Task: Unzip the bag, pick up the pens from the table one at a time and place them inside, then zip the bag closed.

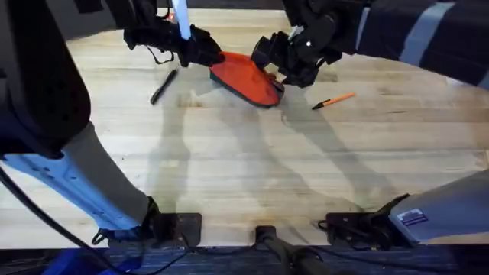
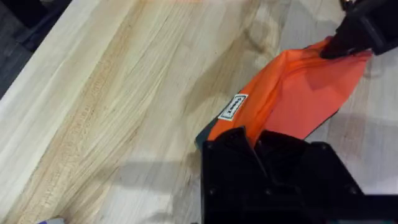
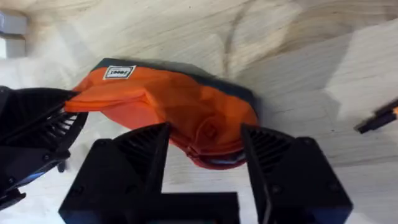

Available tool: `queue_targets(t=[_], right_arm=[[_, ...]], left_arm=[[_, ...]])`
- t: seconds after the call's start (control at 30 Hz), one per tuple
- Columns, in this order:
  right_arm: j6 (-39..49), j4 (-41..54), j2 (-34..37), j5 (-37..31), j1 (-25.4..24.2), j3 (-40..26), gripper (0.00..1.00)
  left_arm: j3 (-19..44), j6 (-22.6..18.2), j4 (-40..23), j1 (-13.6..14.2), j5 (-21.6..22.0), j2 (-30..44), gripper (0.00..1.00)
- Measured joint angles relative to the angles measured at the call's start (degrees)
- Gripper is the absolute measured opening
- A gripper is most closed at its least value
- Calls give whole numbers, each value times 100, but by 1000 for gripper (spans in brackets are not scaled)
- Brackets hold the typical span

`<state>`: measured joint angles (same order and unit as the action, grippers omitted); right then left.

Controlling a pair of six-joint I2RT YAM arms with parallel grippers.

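Fabric gives easily here: the soft orange fabric pencil pouch [image 1: 246, 77] hangs slack above the pale wooden plank table [image 1: 252, 168]. The left gripper [image 1: 205, 52] pinches one end; the right gripper [image 3: 203, 148] stands spread around the other, best gripped at the zipper pull.

My fingers [image 3: 149, 155] stand spread apart, straddling the near end of the orange bag [image 3: 180, 109] — its dark edge and a small white label [image 3: 119, 73] on the far side. The other gripper [image 3: 37, 134] pinches the bag's opposite end. An orange pen [image 3: 379, 118] lies apart on the table [image 3: 298, 56].
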<state>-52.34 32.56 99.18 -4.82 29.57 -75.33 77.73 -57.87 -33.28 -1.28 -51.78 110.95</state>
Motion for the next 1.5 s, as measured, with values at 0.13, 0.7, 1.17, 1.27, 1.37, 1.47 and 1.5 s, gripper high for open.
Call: queue_targets(t=[0.13,0.7,1.17,1.27,1.37,1.47,1.5], right_arm=[[-10,-20,3,-5,19,0,610],[-142,-120,221,127,63,-72,192],[-66,-153,221,188,65,-72,34],[56,-171,221,186,65,-75,34],[289,-258,219,186,65,-81,34],[576,-415,203,180,63,-81,33],[677,-475,192,166,63,-81,33]], left_arm=[[0,0,0,0,-1,-2,42],[0,0,-20,0,-5,-1,42],[0,0,-24,2,-11,0,42],[0,0,-24,2,-10,1,42],[0,0,-20,2,-7,-2,42],[0,0,-13,-2,12,0,42],[0,0,-8,-9,17,-2,42]])
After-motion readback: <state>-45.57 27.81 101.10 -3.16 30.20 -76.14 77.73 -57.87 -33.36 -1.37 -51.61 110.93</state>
